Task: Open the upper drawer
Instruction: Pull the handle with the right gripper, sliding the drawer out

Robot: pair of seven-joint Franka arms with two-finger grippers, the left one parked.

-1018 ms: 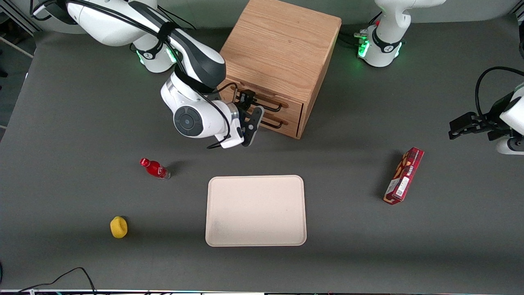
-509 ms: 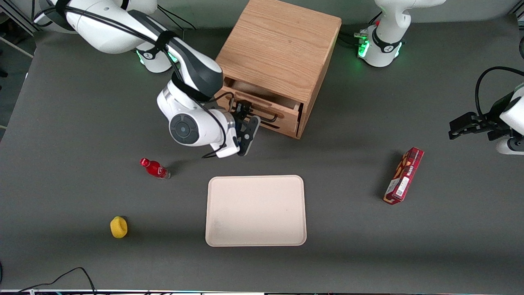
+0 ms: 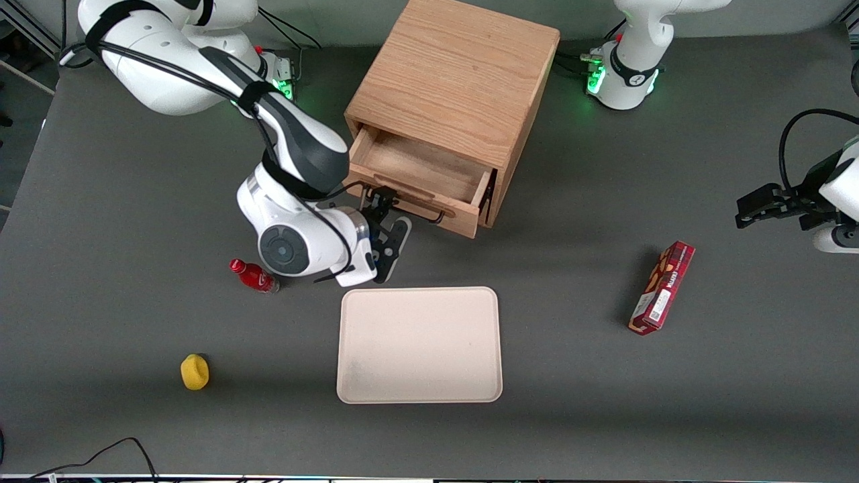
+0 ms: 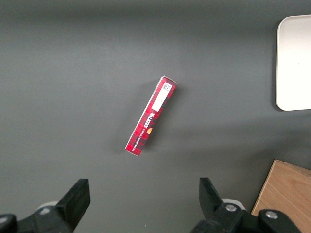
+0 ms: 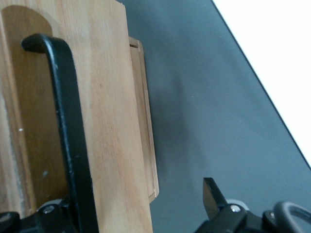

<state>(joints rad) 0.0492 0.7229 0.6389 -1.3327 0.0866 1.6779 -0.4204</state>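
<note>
The upper drawer (image 3: 419,171) of the wooden cabinet (image 3: 456,74) stands pulled well out toward the front camera, and its shallow oak tray is bare inside. Its black bar handle (image 3: 411,205) runs along the drawer front. My gripper (image 3: 380,198) is at the handle's end toward the working arm, open, with the bar just inside one finger. In the right wrist view the handle (image 5: 68,126) runs along the drawer front (image 5: 107,121), and my gripper (image 5: 129,204) straddles the bar with its fingers wide apart. The lower drawer is hidden under the upper one in the front view.
A red bottle (image 3: 254,276) lies close beside my wrist. A beige tray (image 3: 419,345) lies nearer the front camera than the cabinet. A yellow object (image 3: 194,371) sits near the front edge. A red box (image 3: 662,287) lies toward the parked arm's end and shows in the left wrist view (image 4: 150,116).
My gripper has drawn back toward the front camera with the handle, and the upper drawer has slid from nearly shut to well open. The cabinet has stayed in place.
</note>
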